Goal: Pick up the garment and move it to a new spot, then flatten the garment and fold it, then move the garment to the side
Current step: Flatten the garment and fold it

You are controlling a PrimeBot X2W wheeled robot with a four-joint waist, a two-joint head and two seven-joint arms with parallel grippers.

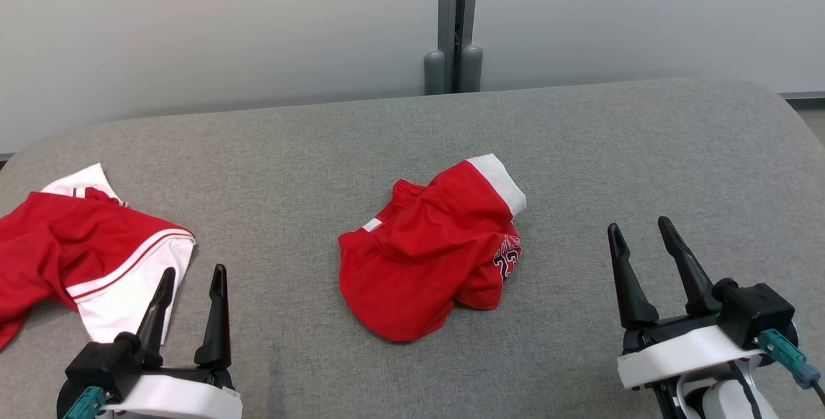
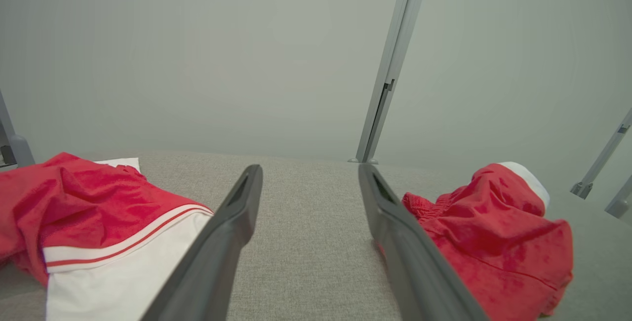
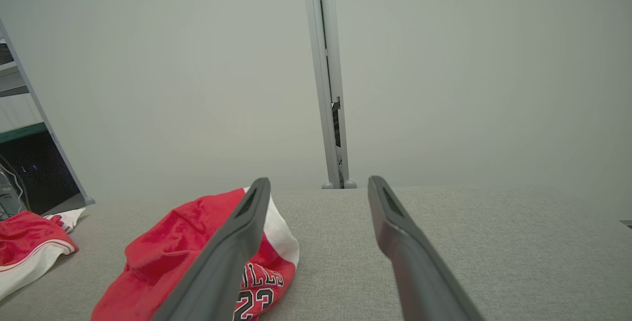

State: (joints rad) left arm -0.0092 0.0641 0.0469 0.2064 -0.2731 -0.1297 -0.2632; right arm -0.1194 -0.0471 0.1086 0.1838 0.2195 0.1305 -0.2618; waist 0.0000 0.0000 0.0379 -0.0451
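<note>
Red garment (image 1: 425, 258): crumpled heap ahead, between left gripper (image 1: 193, 271) and right gripper (image 1: 638, 224), both spread wide and empty, touching nothing; pickup, flattening, folding and setting aside all seemingly outstanding.

Open grey table top around crumpled garment (image 1: 422, 261); second garment (image 1: 77, 245) at left edge.

The crumpled red shorts (image 3: 173, 232) bear the number "23", with the letters "ULLS" arched above it; the word's start is hidden.
</note>
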